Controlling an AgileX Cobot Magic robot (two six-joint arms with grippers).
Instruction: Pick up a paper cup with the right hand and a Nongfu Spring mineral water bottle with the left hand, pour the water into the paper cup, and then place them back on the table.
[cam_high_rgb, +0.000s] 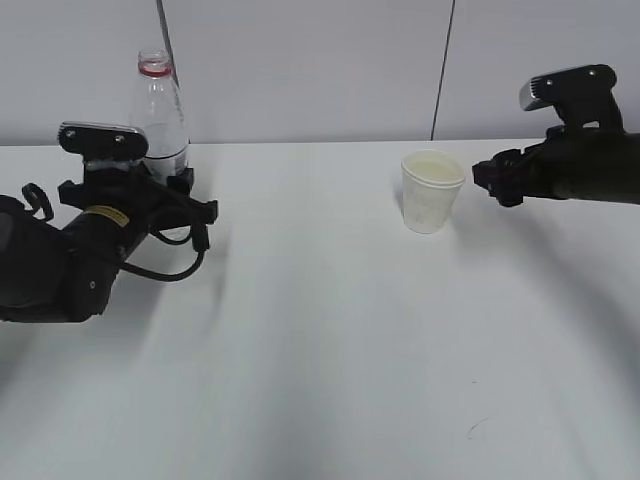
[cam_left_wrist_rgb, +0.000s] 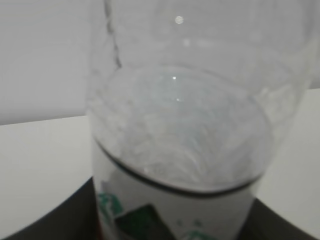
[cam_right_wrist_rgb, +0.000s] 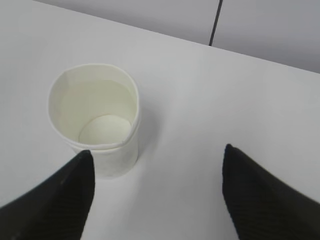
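On the left, the Nongfu Spring mineral water bottle is held upright just above the desk, at the far left near the back wall, and the left gripper is around its lower part. The left wrist view is filled by the bottle, with dark gripper parts at both lower corners, so the gripper seems closed on it at a middle width, and the bottle is being lowered back. The bottle has no cap. In the middle-right, the paper cup stands on the desk and looks empty. The right gripper is wide open just beside the cup, holding nothing; one finger is near the cup wall. Only setting down and releasing the bottle remain, I judge.
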